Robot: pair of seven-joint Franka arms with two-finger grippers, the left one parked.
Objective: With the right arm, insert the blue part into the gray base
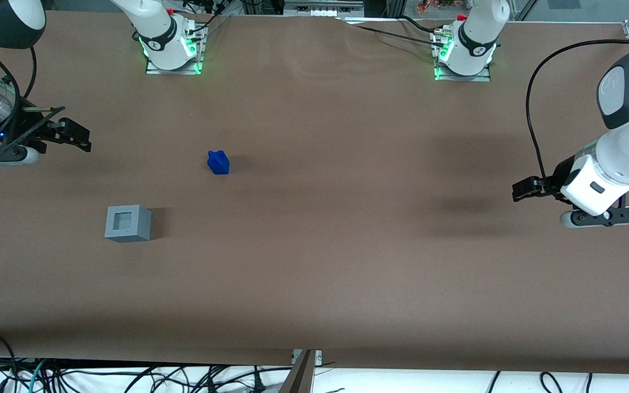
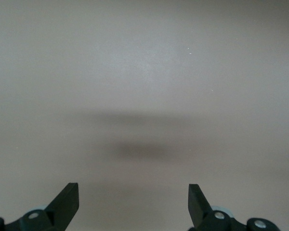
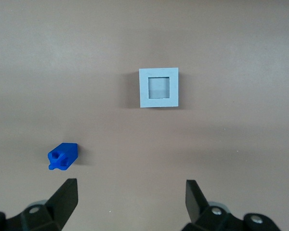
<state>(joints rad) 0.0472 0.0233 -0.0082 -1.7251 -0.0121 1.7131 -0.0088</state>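
Note:
The blue part lies on the brown table, farther from the front camera than the gray base, which stands upright with its square recess facing up. My right arm's gripper hovers above the table at the working arm's end, apart from both objects, open and empty. The right wrist view shows the blue part close to one finger, the gray base farther out ahead of the gripper, and the gripper with its jaws wide apart over bare table.
Two arm bases with green lights are bolted along the table edge farthest from the front camera. The brown table cover spans the view. Cables hang below the table's near edge.

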